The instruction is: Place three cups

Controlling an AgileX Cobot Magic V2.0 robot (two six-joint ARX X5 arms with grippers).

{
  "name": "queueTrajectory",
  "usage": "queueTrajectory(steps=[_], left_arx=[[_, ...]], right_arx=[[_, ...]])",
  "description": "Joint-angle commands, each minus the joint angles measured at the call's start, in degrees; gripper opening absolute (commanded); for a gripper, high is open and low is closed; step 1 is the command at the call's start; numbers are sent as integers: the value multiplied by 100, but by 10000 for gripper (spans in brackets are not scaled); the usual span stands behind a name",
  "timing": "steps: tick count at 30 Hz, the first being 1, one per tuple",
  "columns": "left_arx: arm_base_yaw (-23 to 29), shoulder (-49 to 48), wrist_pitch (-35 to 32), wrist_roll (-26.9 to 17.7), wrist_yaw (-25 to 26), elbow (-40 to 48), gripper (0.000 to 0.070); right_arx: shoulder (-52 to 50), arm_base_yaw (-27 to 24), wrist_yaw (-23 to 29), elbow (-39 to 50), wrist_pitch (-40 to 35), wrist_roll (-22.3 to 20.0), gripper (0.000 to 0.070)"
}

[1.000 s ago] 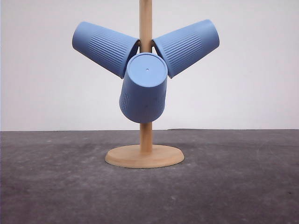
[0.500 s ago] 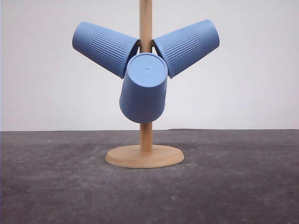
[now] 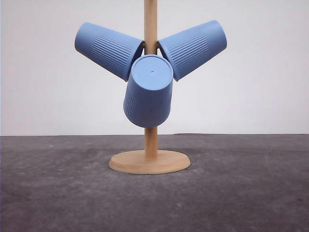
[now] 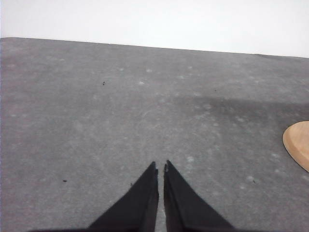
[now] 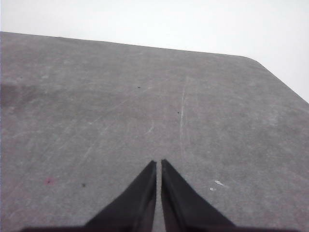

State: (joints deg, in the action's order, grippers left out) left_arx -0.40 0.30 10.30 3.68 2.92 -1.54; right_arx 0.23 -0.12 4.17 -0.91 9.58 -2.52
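Three blue cups hang on one wooden stand (image 3: 150, 145) on a grey desk (image 3: 58, 193): left cup (image 3: 107, 49), right cup (image 3: 194, 47) and front cup (image 3: 148, 92), its base facing the camera. The placing looks finished. Left end effector (image 4: 160, 170) and right end effector (image 5: 159, 166) hover over bare desk, jaws nearly together, holding nothing.

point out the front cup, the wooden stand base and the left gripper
front cup (image 3: 148, 96): front view, on its ribbed side wall, below the flat base that faces the camera
wooden stand base (image 3: 149, 162): front view, on the round disc's top
left gripper (image 4: 161, 168): left wrist view, midway between the shut black fingertips
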Motion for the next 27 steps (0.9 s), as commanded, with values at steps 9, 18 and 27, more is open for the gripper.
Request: queueTrajectory(steps=[9, 18, 27], left_arx=[[0, -11, 35, 2, 4, 79, 0], [0, -11, 35, 2, 4, 79, 0], [0, -11, 35, 2, 4, 79, 0]], right_arx=[[-2, -7, 0, 20, -57, 40, 16], [-2, -7, -3, 20, -57, 39, 16], [-2, -7, -3, 20, -59, 39, 16]])
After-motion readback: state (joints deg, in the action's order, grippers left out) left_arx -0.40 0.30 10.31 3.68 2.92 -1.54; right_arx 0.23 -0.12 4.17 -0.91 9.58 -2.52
